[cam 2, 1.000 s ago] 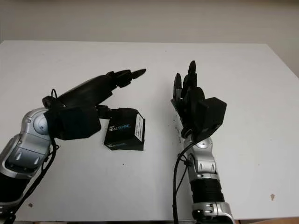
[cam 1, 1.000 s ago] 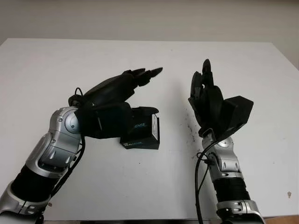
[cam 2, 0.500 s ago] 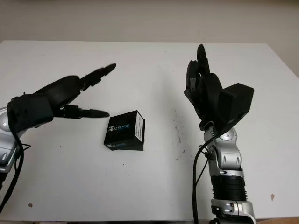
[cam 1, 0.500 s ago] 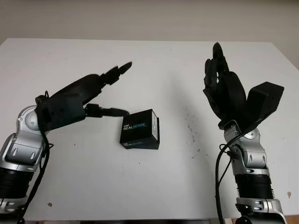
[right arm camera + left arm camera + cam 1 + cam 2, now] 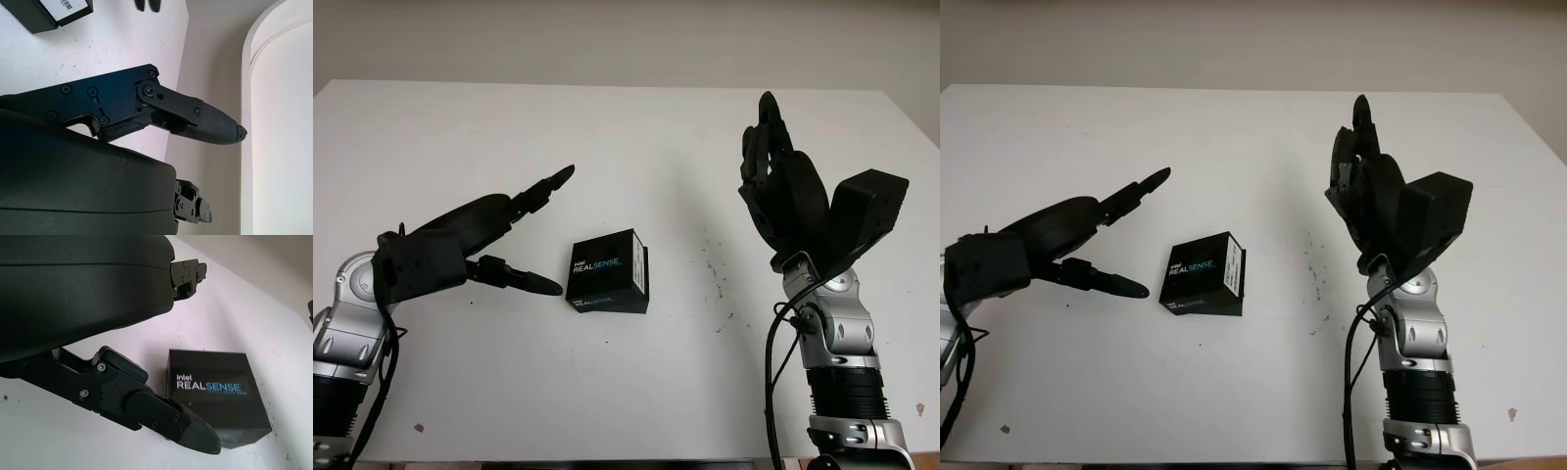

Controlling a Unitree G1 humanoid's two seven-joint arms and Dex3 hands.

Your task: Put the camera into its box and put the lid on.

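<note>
Left hand (image 5: pixel 484 240) open beside the closed box (image 5: pixel 608 284); right hand (image 5: pixel 783 196) open, raised upright, holding nothing

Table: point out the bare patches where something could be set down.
The table is bare beyond the box, and in front of it toward the near edge. Between box and open right hand lies a speckled free strip. The tightest spot is between box and open left hand.

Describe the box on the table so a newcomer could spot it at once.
On the white table, look midway between the open left hand and the raised, open right hand. The box lies there, lid on: small, black, printed "intel REALSENSE", the one loose item.
</note>
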